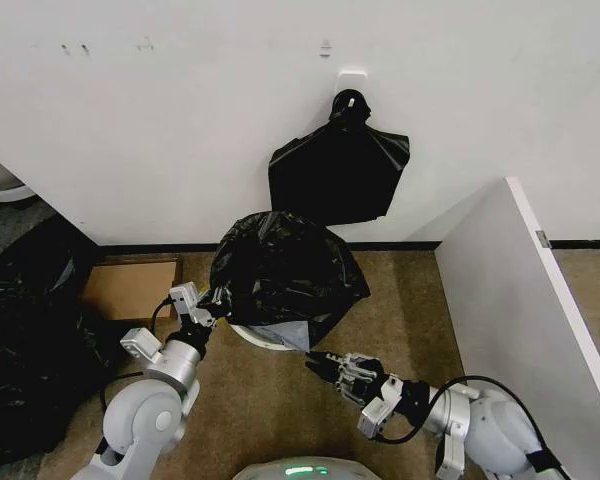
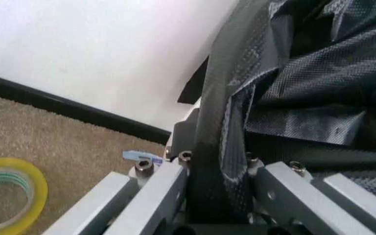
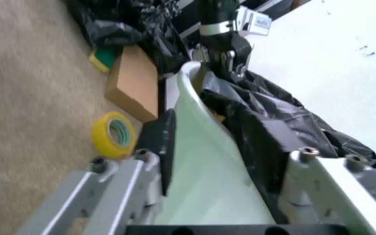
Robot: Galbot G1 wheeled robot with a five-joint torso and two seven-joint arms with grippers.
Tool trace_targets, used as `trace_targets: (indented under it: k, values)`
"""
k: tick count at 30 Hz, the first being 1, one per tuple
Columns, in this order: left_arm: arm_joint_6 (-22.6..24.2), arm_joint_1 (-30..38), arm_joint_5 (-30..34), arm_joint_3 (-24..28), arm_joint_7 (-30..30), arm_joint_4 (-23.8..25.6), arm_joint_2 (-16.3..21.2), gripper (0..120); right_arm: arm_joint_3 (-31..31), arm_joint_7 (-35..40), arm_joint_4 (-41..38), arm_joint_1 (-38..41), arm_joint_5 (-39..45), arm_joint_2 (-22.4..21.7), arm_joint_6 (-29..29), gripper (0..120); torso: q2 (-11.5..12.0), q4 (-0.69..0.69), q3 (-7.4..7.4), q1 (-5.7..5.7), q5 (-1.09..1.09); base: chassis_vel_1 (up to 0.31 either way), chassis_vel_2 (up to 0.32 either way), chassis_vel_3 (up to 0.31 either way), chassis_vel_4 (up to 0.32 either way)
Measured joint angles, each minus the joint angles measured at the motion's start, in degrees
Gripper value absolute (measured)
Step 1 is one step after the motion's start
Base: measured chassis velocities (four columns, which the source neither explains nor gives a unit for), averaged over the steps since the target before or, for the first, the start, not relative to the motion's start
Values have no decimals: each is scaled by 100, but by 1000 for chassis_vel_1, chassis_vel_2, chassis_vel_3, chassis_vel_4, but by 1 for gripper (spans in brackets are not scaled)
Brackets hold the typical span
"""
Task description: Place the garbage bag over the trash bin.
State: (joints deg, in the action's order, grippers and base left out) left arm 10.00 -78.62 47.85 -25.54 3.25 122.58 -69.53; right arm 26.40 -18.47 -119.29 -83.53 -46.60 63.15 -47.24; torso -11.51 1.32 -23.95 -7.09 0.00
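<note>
The garbage bag point(image 1: 285, 275) lies draped over the top of the trash bin point(image 1: 265, 340), which stands on the carpet near the wall. The left gripper point(image 1: 212, 312) is at the bin's left rim, its jaws clamped on the bag film. The right gripper point(image 1: 318, 364) is at the bin's near right rim, its jaws apart on either side of the rim. A yellow tape roll point(image 3: 114, 134) lies beside a cardboard box point(image 1: 130, 288), left of the bin.
</note>
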Motion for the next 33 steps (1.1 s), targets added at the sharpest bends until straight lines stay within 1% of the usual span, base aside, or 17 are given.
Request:
trace_targets:
  k: [2, 3, 6, 8, 12, 14, 15, 18, 20, 25, 27, 28, 29, 31, 32, 33]
  values:
    - [1, 0, 0, 4, -2, 1, 1, 1, 11, 59, 18, 21, -113, 17, 0, 46, 0, 0, 0, 0, 0, 0, 0, 0, 0]
    - [1, 2, 0, 3, -4, 2, 3, 1, 13, 89, 33, 33, -171, 29, -1, 52, 0, 0, 0, 0, 0, 0, 0, 0, 0]
    - [3, 6, 1, -1, -7, -2, 12, 1, -1, 118, 16, 23, -198, 38, 0, 65, 0, 0, 0, 0, 0, 0, 0, 0, 0]
    - [3, 6, 1, -1, -7, -2, 12, 1, -1, 118, 16, 23, -198, 38, 0, 65, 0, 0, 0, 0, 0, 0, 0, 0, 0]
    - [7, 12, 1, -8, -7, -58, 11, 1, -47, 116, -182, -75, -194, 34, 0, 86, 0, 0, 0, 0, 0, 0, 0, 0, 0]
    - [8, 10, 0, -2, -9, -57, 2, 1, -40, 134, -222, -68, -215, 35, 0, 92, 0, 0, 0, 0, 0, 0, 0, 0, 0]
    - [8, 10, 0, -2, -9, -57, 2, 1, -40, 134, -222, -68, -215, 35, 0, 92, 0, 0, 0, 0, 0, 0, 0, 0, 0]
    - [16, -5, -5, 17, -13, -28, -8, 1, -30, 243, -206, 11, -322, 46, 1, 100, 0, 0, 0, 0, 0, 0, 0, 0, 0]
    - [18, -13, -8, 20, -14, -4, -10, 1, -30, 267, -155, 60, -369, 57, 1, 100, 0, 0, 0, 0, 0, 0, 0, 0, 0]
    - [24, -42, -11, 23, -16, 48, -10, 1, -61, 282, -85, 141, -459, 83, 2, 94, 0, 0, 0, 0, 0, 0, 0, 0, 0]
    - [27, -56, -14, 23, -16, 78, -13, 1, -83, 288, -47, 195, -502, 96, 3, 83, 0, 0, 0, 0, 0, 0, 0, 0, 0]
    - [29, -62, -16, 23, -16, 87, -15, 1, -86, 290, -35, 218, -515, 100, 4, 80, 0, 0, 0, 0, 0, 0, 0, 0, 0]
    - [29, -62, -16, 23, -16, 87, -15, 1, -86, 290, -35, 218, -515, 100, 4, 80, 0, 0, 0, 0, 0, 0, 0, 0, 0]
    - [30, -69, -20, 24, -16, 97, -18, 1, -88, 292, -22, 254, -533, 105, 4, 73, 0, 0, 0, 0, 0, 0, 0, 0, 0]
    - [31, -72, -23, 25, -16, 102, -21, 1, -86, 293, -17, 276, -537, 105, 5, 67, 0, 0, 0, 0, 0, 0, 0, 0, 0]
    - [32, -75, -25, 25, -16, 105, -22, 1, -81, 292, -17, 283, -535, 101, 5, 63, 0, 0, 0, 0, 0, 0, 0, 0, 0]
